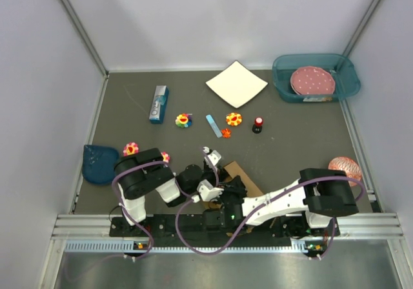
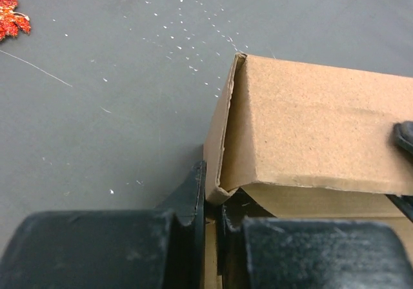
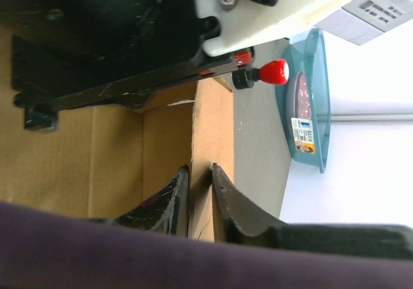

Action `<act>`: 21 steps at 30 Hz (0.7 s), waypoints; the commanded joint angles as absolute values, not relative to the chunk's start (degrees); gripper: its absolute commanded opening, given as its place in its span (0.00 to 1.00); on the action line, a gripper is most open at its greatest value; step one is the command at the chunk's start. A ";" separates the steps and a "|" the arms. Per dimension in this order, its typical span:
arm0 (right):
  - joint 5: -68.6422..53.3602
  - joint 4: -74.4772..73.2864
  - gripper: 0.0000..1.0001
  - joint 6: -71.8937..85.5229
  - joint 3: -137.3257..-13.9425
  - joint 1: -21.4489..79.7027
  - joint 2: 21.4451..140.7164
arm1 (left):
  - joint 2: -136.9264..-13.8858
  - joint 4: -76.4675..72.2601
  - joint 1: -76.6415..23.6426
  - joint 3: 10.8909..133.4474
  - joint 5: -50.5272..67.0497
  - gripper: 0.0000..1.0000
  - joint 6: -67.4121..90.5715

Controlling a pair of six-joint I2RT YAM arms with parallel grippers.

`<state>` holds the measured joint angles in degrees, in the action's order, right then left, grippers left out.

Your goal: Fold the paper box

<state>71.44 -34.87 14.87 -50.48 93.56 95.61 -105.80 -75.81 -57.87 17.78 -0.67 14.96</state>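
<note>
The paper box [image 1: 240, 175] is brown cardboard, partly folded, and lies at the near middle of the table, mostly hidden under both arms. In the left wrist view its folded top panel [image 2: 310, 121] fills the right side. My left gripper [image 2: 211, 195] is shut on the box's side wall at its far left corner. In the right wrist view my right gripper [image 3: 201, 182] is shut on an upright wall of the box [image 3: 213, 128], one finger inside and one outside. In the top view the left gripper [image 1: 213, 187] and right gripper [image 1: 231, 197] meet over the box.
A white square sheet [image 1: 236, 83] and a teal tray [image 1: 284, 82] holding a pink plate lie at the back. A blue carton [image 1: 159, 104], flower toys [image 1: 184, 120], a red-topped knob [image 1: 258, 124], a blue pouch [image 1: 100, 163] and a pink ball [image 1: 345, 168] lie around.
</note>
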 commanded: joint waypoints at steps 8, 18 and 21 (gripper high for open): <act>67.59 -35.51 0.57 20.12 -54.05 98.08 92.29 | -101.00 -90.71 -57.57 17.14 -4.39 0.00 14.59; 69.34 -39.46 0.75 23.20 -53.00 102.74 87.81 | -95.19 -79.03 -57.57 17.49 -8.08 0.00 11.52; 69.87 -44.98 0.78 28.20 -53.79 103.53 86.84 | -93.26 -74.10 -57.57 18.02 -9.05 0.00 10.46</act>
<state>68.82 -38.72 21.37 -51.51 101.93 89.60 -97.30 -73.60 -57.80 17.17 -6.26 12.58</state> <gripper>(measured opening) 0.763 0.063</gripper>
